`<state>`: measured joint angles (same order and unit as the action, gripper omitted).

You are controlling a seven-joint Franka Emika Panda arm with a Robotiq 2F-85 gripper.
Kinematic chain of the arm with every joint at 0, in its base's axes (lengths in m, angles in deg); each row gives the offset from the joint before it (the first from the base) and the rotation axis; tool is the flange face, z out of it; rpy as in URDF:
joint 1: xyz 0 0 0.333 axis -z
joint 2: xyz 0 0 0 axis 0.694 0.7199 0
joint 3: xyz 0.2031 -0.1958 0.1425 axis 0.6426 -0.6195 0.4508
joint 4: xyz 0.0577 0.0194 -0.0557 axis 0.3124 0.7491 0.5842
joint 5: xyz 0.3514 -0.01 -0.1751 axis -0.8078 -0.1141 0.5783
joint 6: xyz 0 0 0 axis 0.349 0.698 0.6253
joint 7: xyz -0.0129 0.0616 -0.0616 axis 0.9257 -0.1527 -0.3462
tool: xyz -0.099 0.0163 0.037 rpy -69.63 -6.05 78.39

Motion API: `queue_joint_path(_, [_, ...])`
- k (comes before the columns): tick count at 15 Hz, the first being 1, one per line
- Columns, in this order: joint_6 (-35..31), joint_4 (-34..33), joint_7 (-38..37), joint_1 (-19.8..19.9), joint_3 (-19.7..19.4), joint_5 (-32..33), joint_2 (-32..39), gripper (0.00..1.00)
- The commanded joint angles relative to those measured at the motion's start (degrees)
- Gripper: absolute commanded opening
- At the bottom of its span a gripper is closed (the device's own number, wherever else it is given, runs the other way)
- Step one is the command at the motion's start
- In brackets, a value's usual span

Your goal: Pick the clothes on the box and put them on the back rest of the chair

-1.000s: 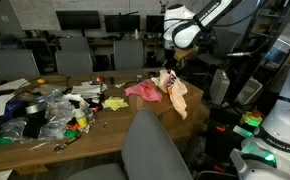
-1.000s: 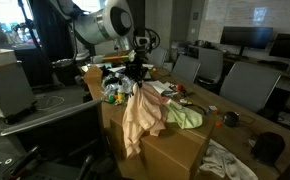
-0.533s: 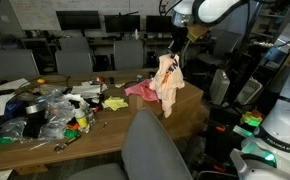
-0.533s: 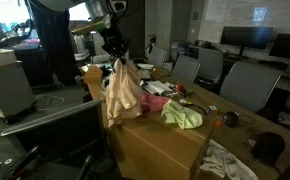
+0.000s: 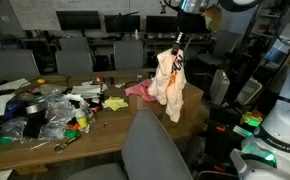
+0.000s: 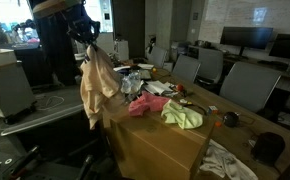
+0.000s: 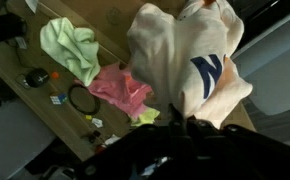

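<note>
The end effector (image 5: 179, 44) is clamped on the top of a cream shirt (image 5: 170, 85), which hangs free beside the box (image 6: 155, 150). A pink cloth (image 6: 145, 103) and a green cloth (image 6: 183, 115) lie on the box top. The chair (image 5: 155, 145) stands near.

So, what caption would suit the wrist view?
Robot hand holds a cream garment above pink cloth and green cloth on the box.

A garment (image 5: 169, 80) hangs from the pincer (image 5: 179, 43) above the box (image 6: 150, 145); on it lie a cloth (image 6: 145, 103) and a second cloth (image 6: 184, 116), perhaps touching.
</note>
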<state>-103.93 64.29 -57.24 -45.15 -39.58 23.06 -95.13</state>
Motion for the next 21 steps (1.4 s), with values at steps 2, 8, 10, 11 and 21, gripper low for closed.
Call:
queue_joint_path(2, [3.27, -0.39, 11.84, -6.06, 0.39, -6.19, -2.43, 0.01])
queue_joint_path(8, [5.33, 1.91, 22.79, -10.92, 0.53, -6.66, -3.74, 0.01])
queue_joint_path(10, [5.15, 3.62, 23.29, -10.54, 0.67, -5.73, -4.07, 0.01])
queue_joint_path(11, [4.9, 4.59, 23.25, -10.18, 0.7, -5.36, -4.02, 0.01])
queue_joint_path(21, [4.6, 10.84, 21.91, -7.0, 1.31, -0.46, -2.29, 0.01])
